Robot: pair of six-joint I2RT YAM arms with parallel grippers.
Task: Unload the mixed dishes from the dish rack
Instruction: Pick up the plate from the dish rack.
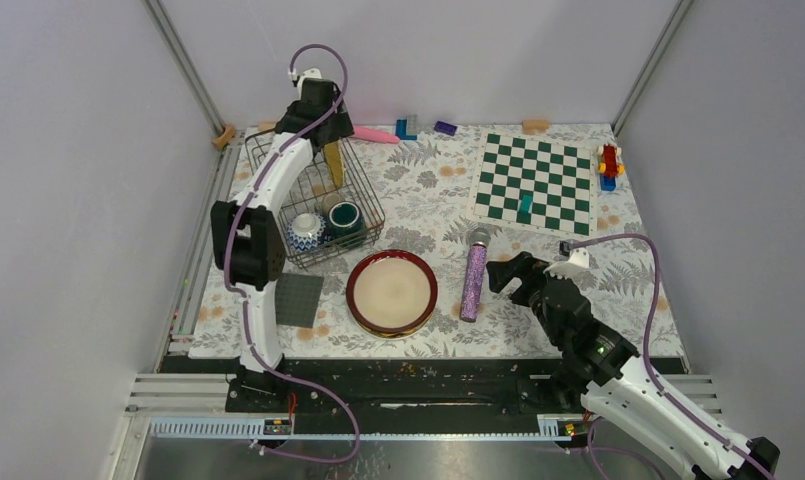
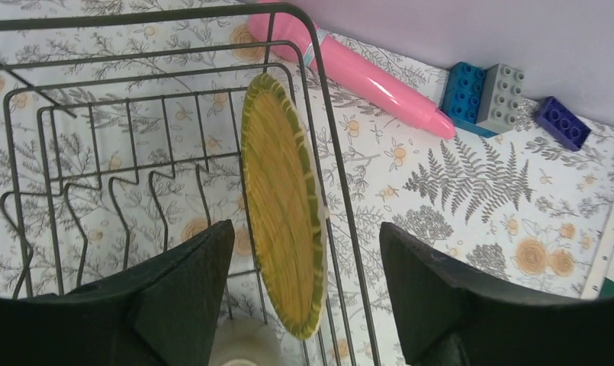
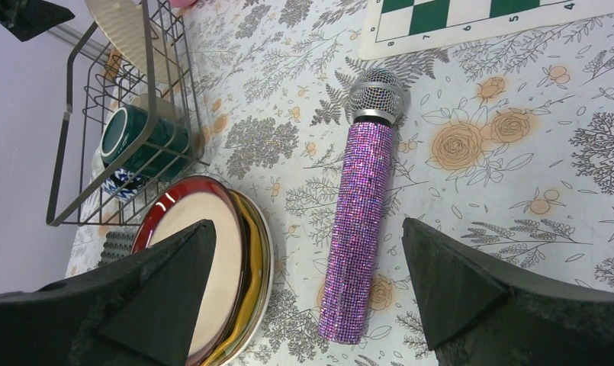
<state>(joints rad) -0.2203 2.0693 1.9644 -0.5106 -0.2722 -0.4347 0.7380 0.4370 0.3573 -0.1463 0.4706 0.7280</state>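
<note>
The dish rack (image 1: 268,160), a dark wire basket, stands at the back left. In it a yellow woven-look plate (image 2: 284,206) stands on edge against the right wall. My left gripper (image 2: 307,259) is open, one finger on each side of this plate with a gap to both. A dark teal mug (image 1: 344,218), a blue-white bowl (image 1: 305,231) and a pale cup (image 2: 246,345) lie at the rack's near end. A red-rimmed cream plate (image 1: 392,290) tops a stack on the table. My right gripper (image 3: 305,229) hangs open and holds nothing, well above the table, to the right of the purple microphone.
A purple glitter microphone (image 1: 474,275) lies right of the plate stack, left of the right gripper. A grey square mat (image 1: 298,300) sits near the rack. A chessboard (image 1: 534,183), a pink cylinder (image 2: 364,72), toy blocks (image 2: 483,95) and a red toy (image 1: 609,163) line the back.
</note>
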